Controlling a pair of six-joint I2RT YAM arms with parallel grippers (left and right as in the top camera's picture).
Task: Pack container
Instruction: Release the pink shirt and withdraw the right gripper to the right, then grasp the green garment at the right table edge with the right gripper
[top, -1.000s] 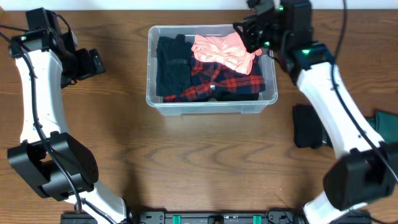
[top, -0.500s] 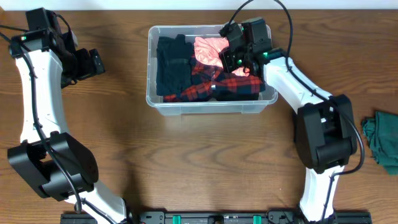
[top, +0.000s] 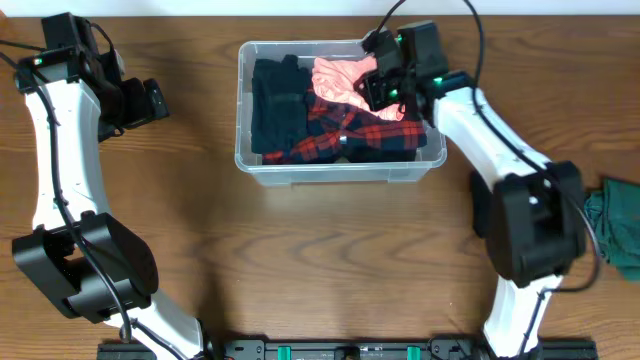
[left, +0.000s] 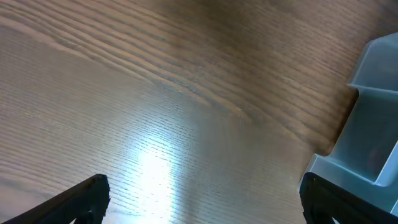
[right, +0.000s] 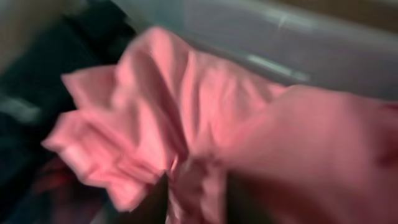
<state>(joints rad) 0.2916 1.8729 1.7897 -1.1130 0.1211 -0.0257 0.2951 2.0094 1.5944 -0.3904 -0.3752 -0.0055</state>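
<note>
- The left gripper (top: 150, 100) hangs near the left edge of the brown wooden table (top: 300, 260). Its claw is released, fingertips spread wide over bare wood (plain in the wrist view).
- The clear rectangular plastic container (top: 340, 168) sits at the middle of the far edge. It holds a dark navy garment (top: 275, 105), a red-and-black plaid shirt (top: 350, 125) and a crumpled pink cloth (top: 340, 78).
- The right gripper (top: 378, 85) is on the pink cloth in the container's far right corner. Its wrist view is blurred, so I cannot tell whether it is clenched.
- A teal-green cloth (top: 620, 225) lies at the right edge.
</note>
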